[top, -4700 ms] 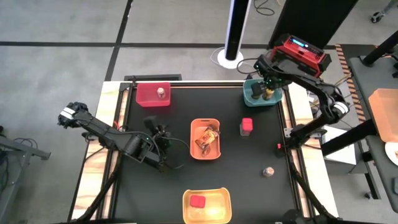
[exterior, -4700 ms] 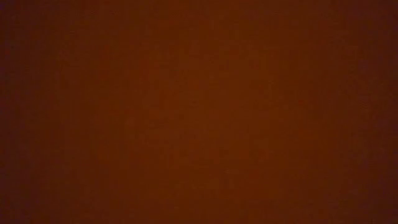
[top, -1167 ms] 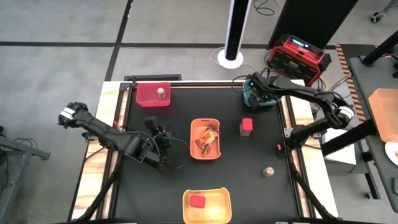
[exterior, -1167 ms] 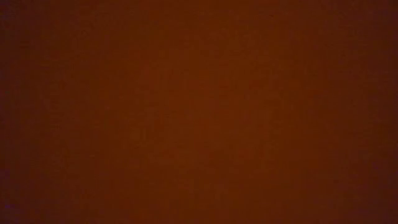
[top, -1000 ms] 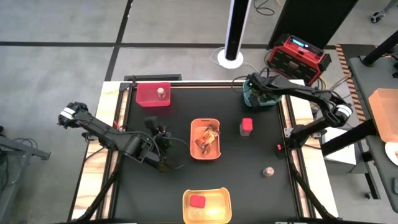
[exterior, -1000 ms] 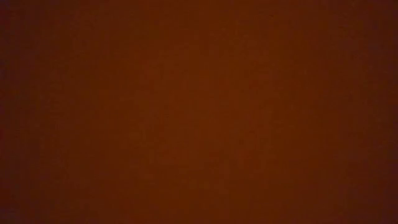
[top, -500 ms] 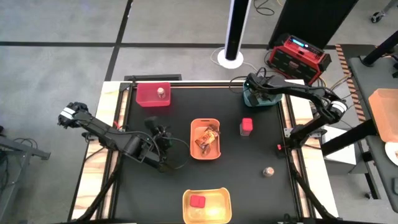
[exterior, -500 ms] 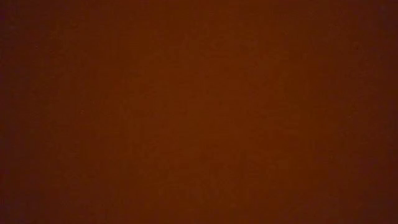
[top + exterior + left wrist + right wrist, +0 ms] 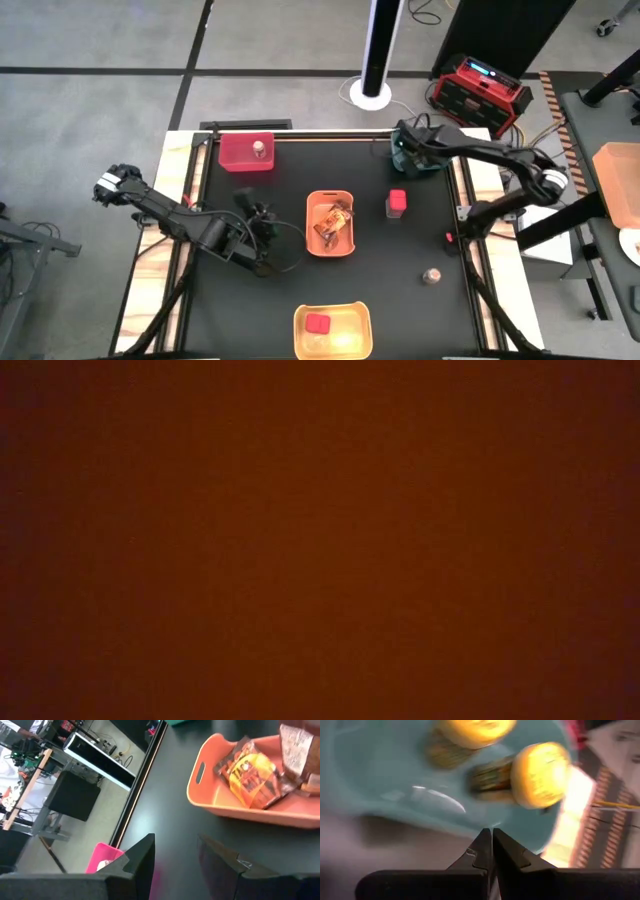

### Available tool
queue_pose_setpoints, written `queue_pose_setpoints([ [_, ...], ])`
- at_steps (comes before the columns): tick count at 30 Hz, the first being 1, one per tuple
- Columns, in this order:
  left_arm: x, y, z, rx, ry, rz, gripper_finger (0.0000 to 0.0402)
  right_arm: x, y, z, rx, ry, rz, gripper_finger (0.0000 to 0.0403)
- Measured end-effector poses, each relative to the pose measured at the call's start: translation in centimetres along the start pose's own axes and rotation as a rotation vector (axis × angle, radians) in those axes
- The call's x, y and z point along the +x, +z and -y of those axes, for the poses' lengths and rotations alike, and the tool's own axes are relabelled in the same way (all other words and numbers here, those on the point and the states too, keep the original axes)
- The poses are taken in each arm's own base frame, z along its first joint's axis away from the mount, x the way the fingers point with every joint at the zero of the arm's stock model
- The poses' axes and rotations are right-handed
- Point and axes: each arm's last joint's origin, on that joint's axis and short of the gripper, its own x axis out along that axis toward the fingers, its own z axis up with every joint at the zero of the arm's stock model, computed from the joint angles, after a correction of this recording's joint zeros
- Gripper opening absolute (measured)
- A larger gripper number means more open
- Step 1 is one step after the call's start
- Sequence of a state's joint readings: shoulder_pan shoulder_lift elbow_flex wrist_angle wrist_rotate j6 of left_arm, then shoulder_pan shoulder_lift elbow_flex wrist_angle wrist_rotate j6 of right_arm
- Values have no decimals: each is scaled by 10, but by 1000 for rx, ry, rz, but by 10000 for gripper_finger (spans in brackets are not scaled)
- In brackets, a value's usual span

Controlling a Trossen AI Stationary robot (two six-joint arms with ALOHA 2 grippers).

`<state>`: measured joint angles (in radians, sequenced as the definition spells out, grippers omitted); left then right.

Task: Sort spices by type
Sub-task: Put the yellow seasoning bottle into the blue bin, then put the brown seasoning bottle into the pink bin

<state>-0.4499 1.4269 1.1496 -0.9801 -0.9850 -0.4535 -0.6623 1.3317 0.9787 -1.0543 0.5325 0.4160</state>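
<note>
The right hand sits at the far right corner of the bench, its fingers pressed together on nothing, their tips just short of the teal bin. Inside that bin, just past the fingertips, lie the two yellow-lidded jars, apart from the hand.

The left hand rests low on the left half of the bench, its fingers spread and empty. Beside it stands the orange bin with both printed packets in it, near the hand but not touching.

One red cube box stands on the bare bench to the right of the orange bin; the other lies in the yellow bin at the near edge. One silver-lidded jar sits in the red bin at the far left, the second alone near the right edge.

The low view shows only a dark reddish blank.
</note>
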Motion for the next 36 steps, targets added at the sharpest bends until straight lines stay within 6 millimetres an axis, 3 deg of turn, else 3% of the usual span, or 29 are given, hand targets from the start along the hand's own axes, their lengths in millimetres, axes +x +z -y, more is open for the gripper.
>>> queue_pose_setpoints([
  [8,0,8,3,-82,-33,45,129,-59,-51,-37,-173,336,90,9],
  [14,-1,10,5,-102,-65,55,129,-102,-113,-61,-202,511,161,9],
  [19,-1,12,6,-114,-70,66,129,-128,-164,-76,-255,645,88,9],
  [27,-1,14,7,-131,-76,81,129,-154,-226,-87,-421,699,-104,9],
  [36,-1,15,7,-138,-70,89,129,-162,-263,-76,-231,652,-248,30],
])
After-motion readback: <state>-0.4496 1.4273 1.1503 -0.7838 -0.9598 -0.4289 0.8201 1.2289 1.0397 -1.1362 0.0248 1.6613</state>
